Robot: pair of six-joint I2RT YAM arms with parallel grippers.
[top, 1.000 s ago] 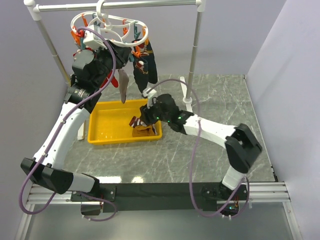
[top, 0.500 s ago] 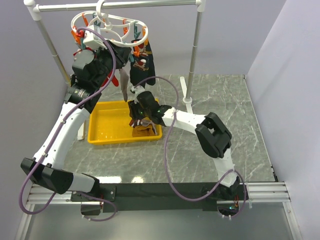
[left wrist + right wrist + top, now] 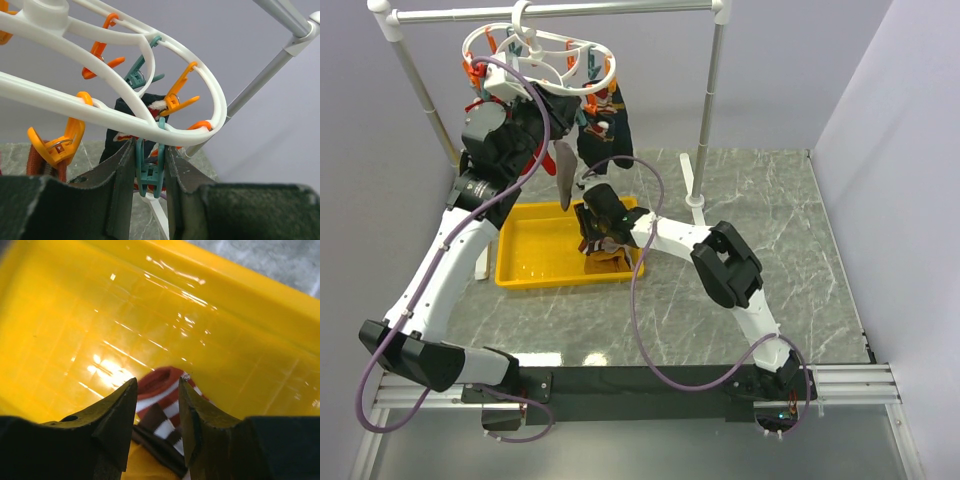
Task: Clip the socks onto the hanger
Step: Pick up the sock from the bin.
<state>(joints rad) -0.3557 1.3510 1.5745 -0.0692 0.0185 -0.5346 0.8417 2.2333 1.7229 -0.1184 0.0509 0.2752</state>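
The white hanger (image 3: 535,52) hangs from the stand's top rail, with orange and teal clothespins. My left gripper (image 3: 542,108) is raised under its ring (image 3: 150,120), fingers shut on a teal clothespin (image 3: 149,172). A grey sock (image 3: 563,175) and dark socks (image 3: 610,130) hang clipped from it. My right gripper (image 3: 592,232) is low in the yellow bin (image 3: 535,255), open, its jaws either side of a red sock (image 3: 160,382) with a white-striped cuff. That sock lies against a brown-and-white striped cuff (image 3: 162,422) and mustard fabric (image 3: 140,465).
The white pole-and-rail stand (image 3: 708,100) rises behind the bin, with its right foot (image 3: 695,205) on the marble table. Grey walls close in the left, back and right. The right arm's purple cable (image 3: 638,300) loops over the table.
My right gripper has moved left and down into the bin, over the sock pile, and its elbow has folded in. My left gripper has stayed at the hanger.
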